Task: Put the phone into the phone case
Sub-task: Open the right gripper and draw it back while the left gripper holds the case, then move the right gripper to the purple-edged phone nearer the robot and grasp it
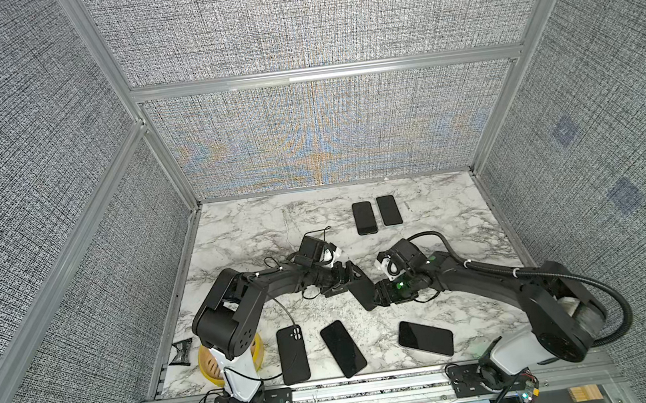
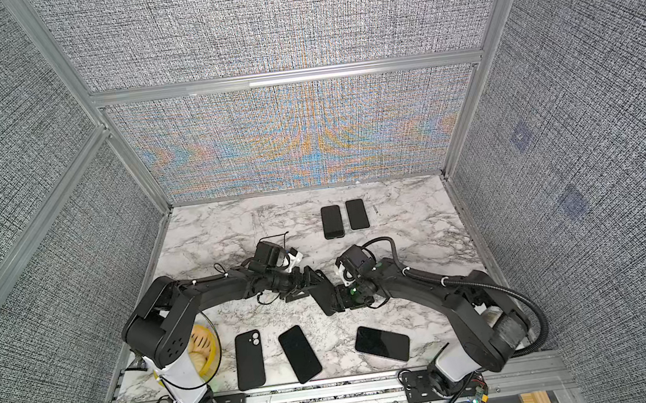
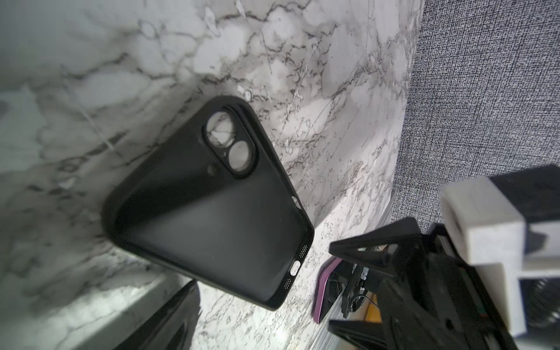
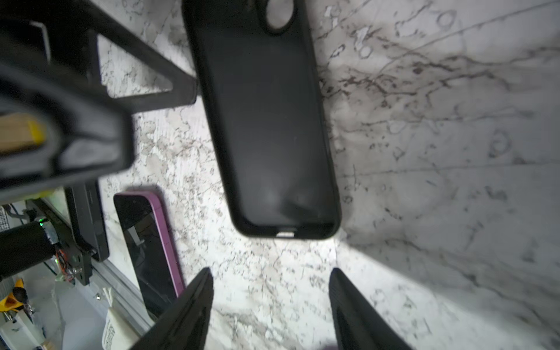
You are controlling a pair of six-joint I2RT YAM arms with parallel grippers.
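Pre-insertion check. The phone case (image 4: 266, 136) lies flat on the marble-print table (image 1: 253, 228), mid-table between the two arms. Its mouth faces up and the camera cut-out is at the end away from the right gripper (image 4: 270, 272). No handset in it yet.

Jaws of the right gripper are apart with nothing between them. They sit just short of the case's port end and do not touch it. Jaws of the left gripper (image 1: 341, 282) are wide apart and grip nothing. One finger (image 4: 181, 97) sits against or just beside a long side of the case; I can't tell which.

The nearest phone (image 4: 148, 251) has a purple rim and lies screen up near the front edge, well apart from the case.

How I'd run it: keep the case flat and braced on that long side. Take the phone by its long edges and match lens end to cut-out. Tuck one end under the lip first, then press the other end down, square and slow.

Materials: the case is matte black and looks soft and rubbery, so the lip should flex. It has rounded corners, a raised rim and port slots. The phone is glossy glass, likely slick in the pads. The tabletop is smooth, so the case may skate if pushed sideways
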